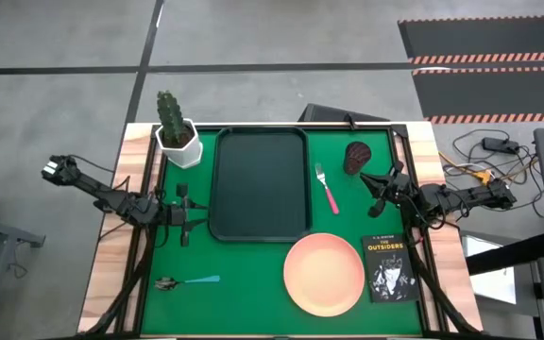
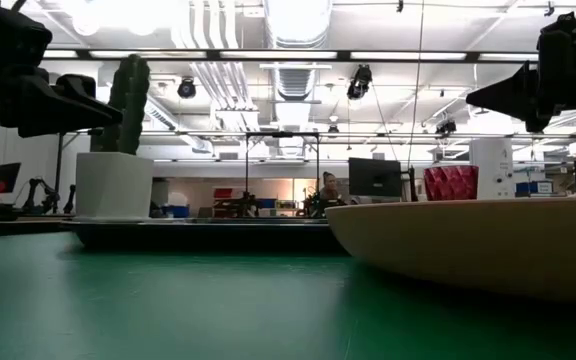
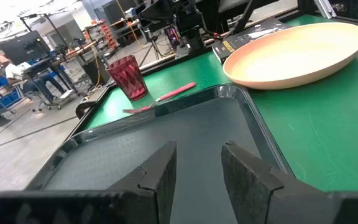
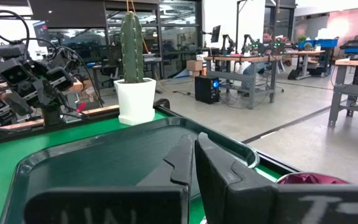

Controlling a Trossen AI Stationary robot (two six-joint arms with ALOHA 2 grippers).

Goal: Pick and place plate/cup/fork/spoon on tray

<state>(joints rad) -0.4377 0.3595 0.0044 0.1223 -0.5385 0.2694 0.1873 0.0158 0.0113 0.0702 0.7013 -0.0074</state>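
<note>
Nothing placed yet: dark rectangular rimmed tray (image 1: pixel 259 184) is sitting bare. Salmon-pink round plate (image 1: pixel 324 274), maroon cup (image 1: pixel 357 157), pink-handled fork (image 1: pixel 327 188) and teal-handled spoon (image 1: pixel 185 281) are lying on the green table (image 1: pixel 253 293) around it. Left gripper (image 1: pixel 185 215) is hovering beside the tray, fingers parted, holding nothing; right gripper (image 1: pixel 374 192) is hanging near the cup, clenched empty.

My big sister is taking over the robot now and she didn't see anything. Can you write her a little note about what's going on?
Left gripper: jaws open, empty, hanging at the tray's left edge.
Right gripper: jaws shut, empty, just right of the fork and below the cup in the high view.
Tray: nothing on it yet.
Plate: on the green mat, below the tray's right corner in the high view.
Cup and fork: on the mat right of the tray.
Spoon: on the mat, near the front left.
Done: nothing. Left: all four pieces go on the tray.
</note>
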